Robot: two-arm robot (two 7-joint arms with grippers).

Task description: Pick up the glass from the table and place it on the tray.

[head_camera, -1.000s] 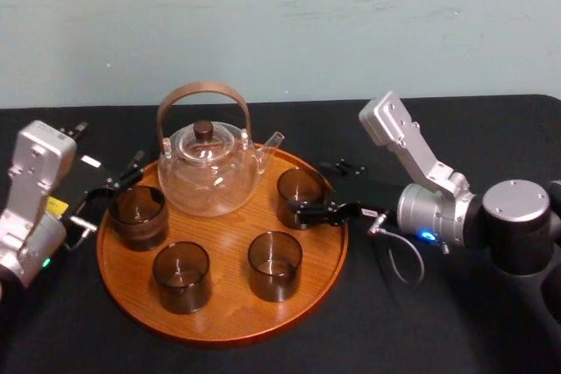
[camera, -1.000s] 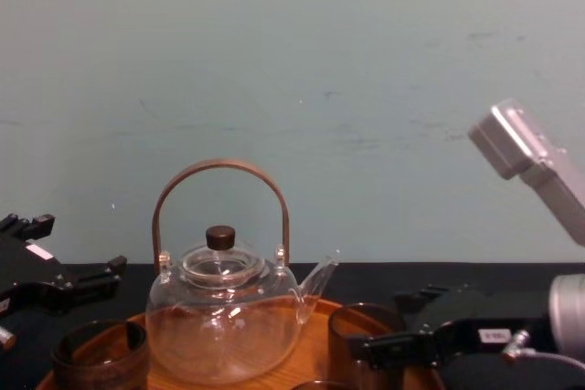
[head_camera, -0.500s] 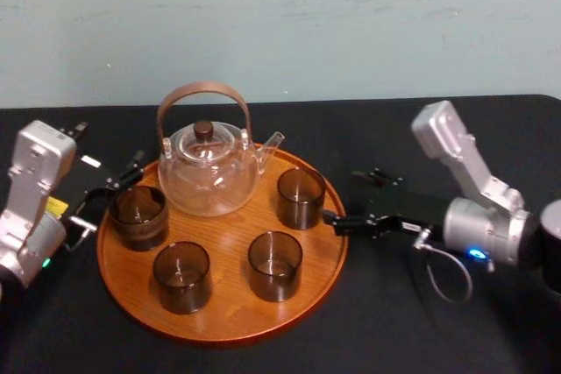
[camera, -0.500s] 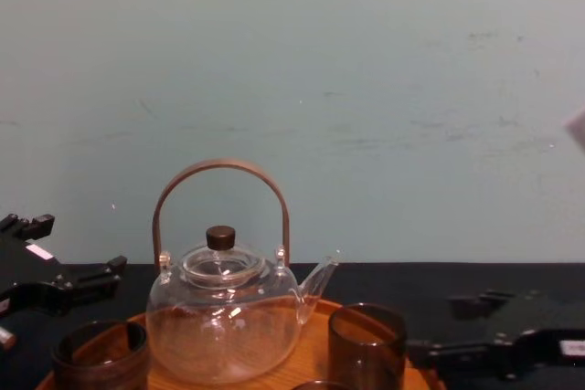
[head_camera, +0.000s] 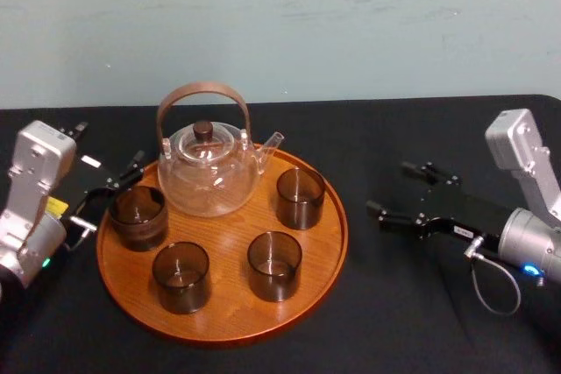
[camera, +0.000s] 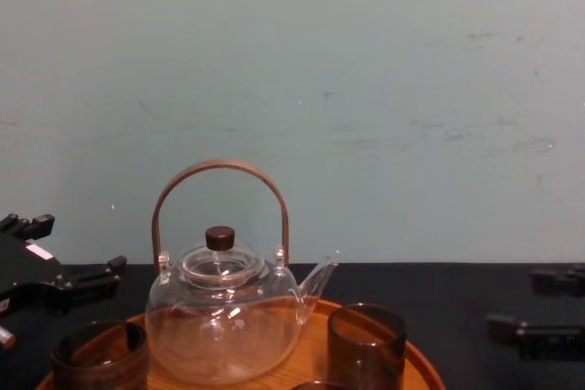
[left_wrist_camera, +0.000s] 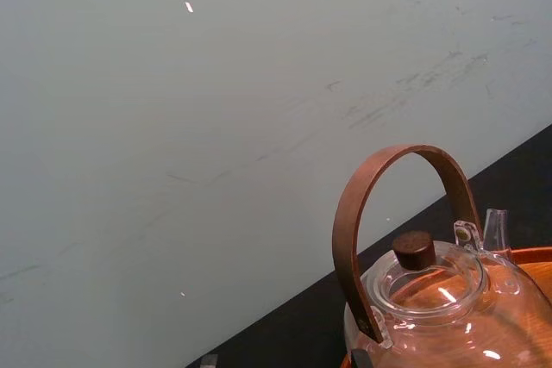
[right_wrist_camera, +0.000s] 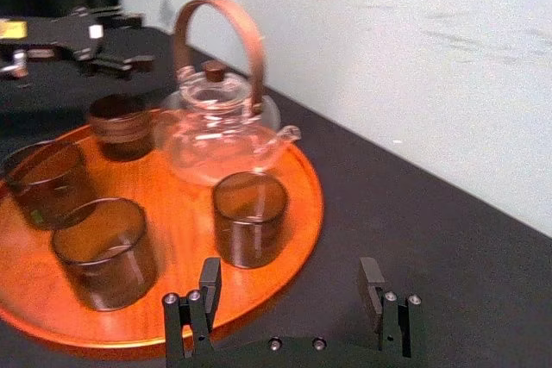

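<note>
Withdrawn rightward, right tool [head_camera: 390, 189] gapes empty; smoky brown glass [head_camera: 301, 198] stands upright on tray [head_camera: 230, 306]; left tool [head_camera: 109, 191] also parted.

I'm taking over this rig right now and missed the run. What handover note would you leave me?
Left gripper: open, empty, at the tray's left edge, close to the left glass.
Right gripper: open, empty, above the table, right of the tray.
Things: all upright on the tray with the teapot are the left glass, front-left glass, front-right glass and right glass.
Done: placing, by the look of it.
Left: probably only parking the arms.
</note>
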